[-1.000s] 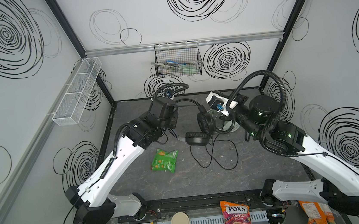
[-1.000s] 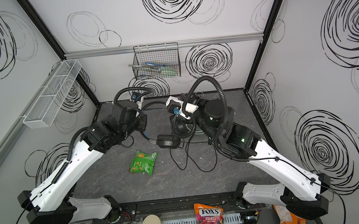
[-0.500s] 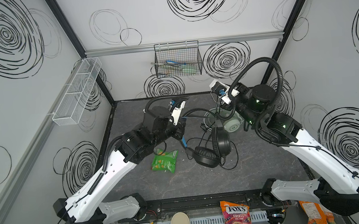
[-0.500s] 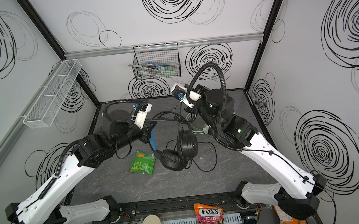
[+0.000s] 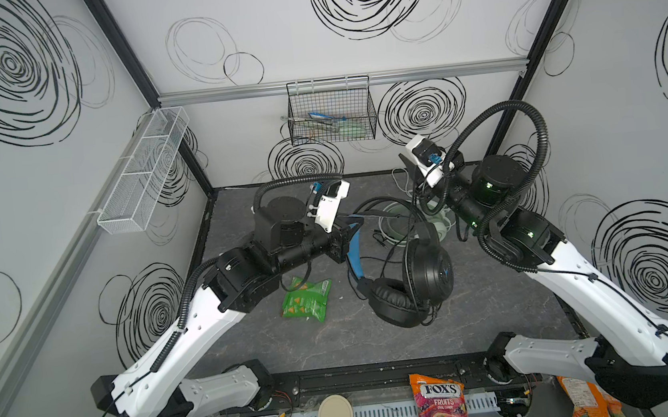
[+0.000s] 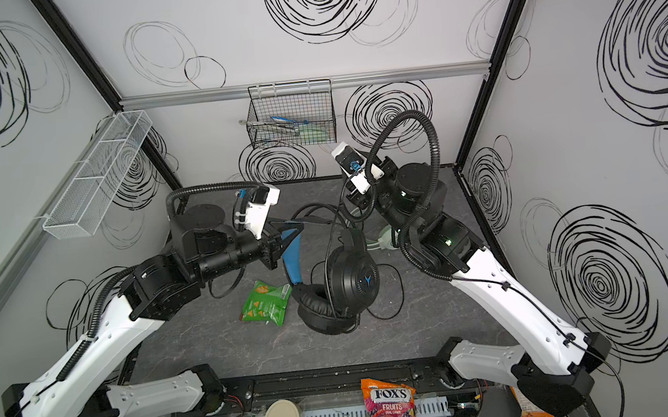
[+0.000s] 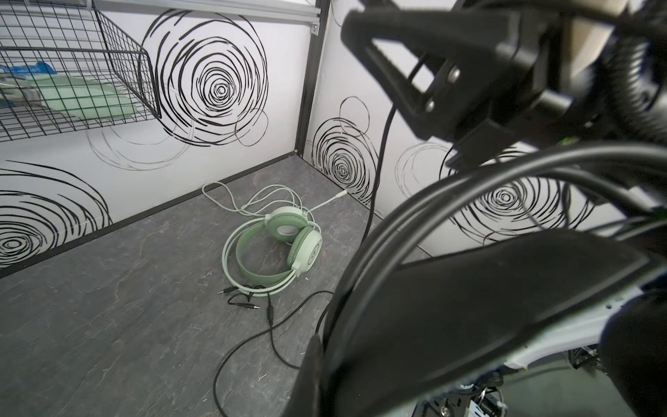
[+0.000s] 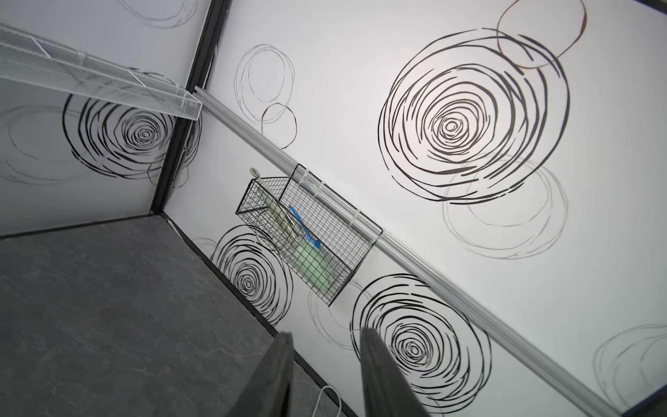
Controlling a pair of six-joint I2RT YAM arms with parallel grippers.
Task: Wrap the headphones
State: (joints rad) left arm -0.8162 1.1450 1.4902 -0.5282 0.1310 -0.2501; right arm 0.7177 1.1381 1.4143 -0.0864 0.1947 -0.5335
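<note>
The left gripper (image 5: 349, 233) is clamped shut on the top of the blue-lined headband of the black headphones (image 5: 430, 275), above the middle of the table (image 5: 337, 343). From that pinch the headset hangs with its long axis running down and toward the front edge. The band is uppermost at the fingers and both ear cups are lowest. One cup turns its padded cushion upward, the other shows its outer shell with a blue mark. Whether the lower cup touches the table I cannot tell. Its black cable (image 7: 382, 144) hangs in loops past the band and trails over the table. The right gripper (image 8: 326, 335) is raised near the back right, jaws apart with nothing between them, aimed at the back wall. Beneath that arm the mint green headphones (image 7: 288, 245) lie flat near the back right corner, cups toward the right wall, band toward the middle. A green snack bag (image 5: 306, 302) lies just left of the black cups.
</note>
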